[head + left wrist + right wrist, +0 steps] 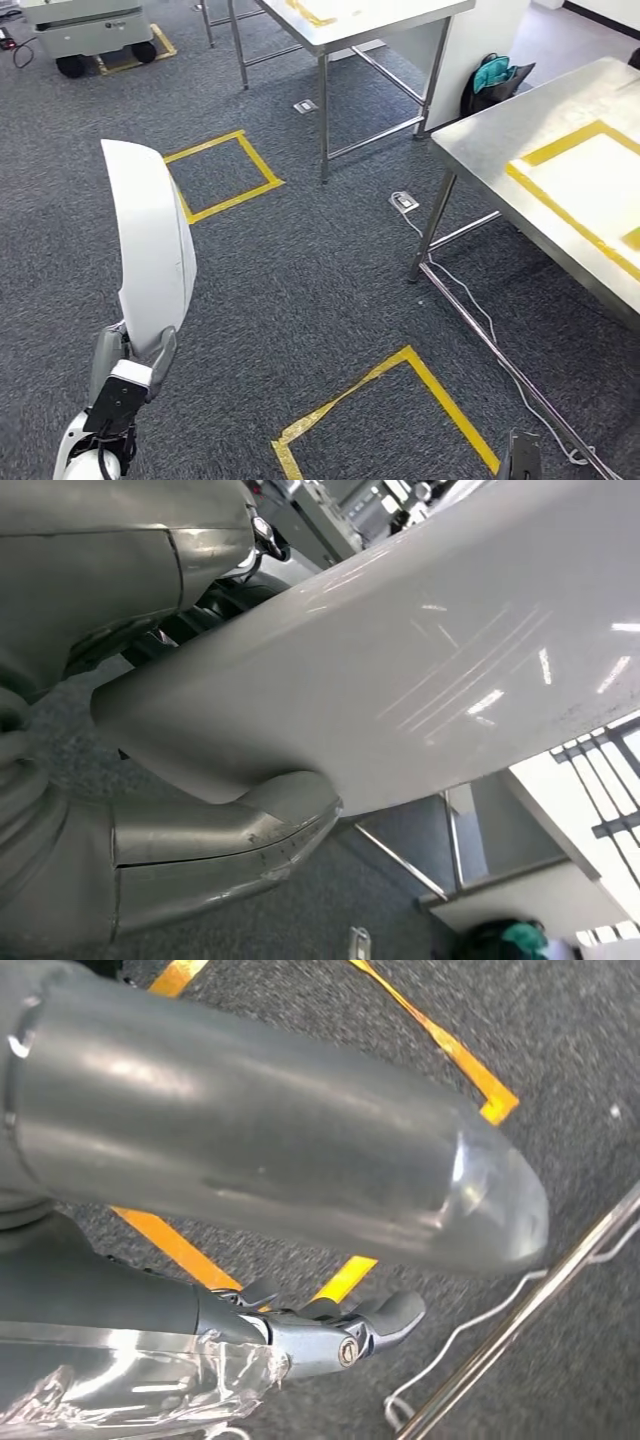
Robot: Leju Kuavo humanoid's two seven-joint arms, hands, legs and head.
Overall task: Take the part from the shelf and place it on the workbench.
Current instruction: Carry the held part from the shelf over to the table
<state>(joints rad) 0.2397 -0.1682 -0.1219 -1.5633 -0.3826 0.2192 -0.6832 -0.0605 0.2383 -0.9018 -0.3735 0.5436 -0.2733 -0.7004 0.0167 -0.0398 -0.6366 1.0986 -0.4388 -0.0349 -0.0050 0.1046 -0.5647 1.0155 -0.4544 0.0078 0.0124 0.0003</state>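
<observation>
Already your left hand [124,385] grips the smooth white curved plastic shell part [151,245] at its lower end, thumb and fingers clamped either side, long axis upright. Your right hand [332,1330] hangs empty, fingers loosely apart, over the grey carpet. The steel table with yellow tape rectangle [483,135] lies ahead to the right; its near edge comes first, with open floor between.

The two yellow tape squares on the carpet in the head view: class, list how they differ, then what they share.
The far tape square lies beside the white part that the left hand holds; the near tape square lies by the workbench. The far one is partly hidden by the white part, the near one is cut off by the picture's edge. Both are yellow outlines on grey carpet.
</observation>
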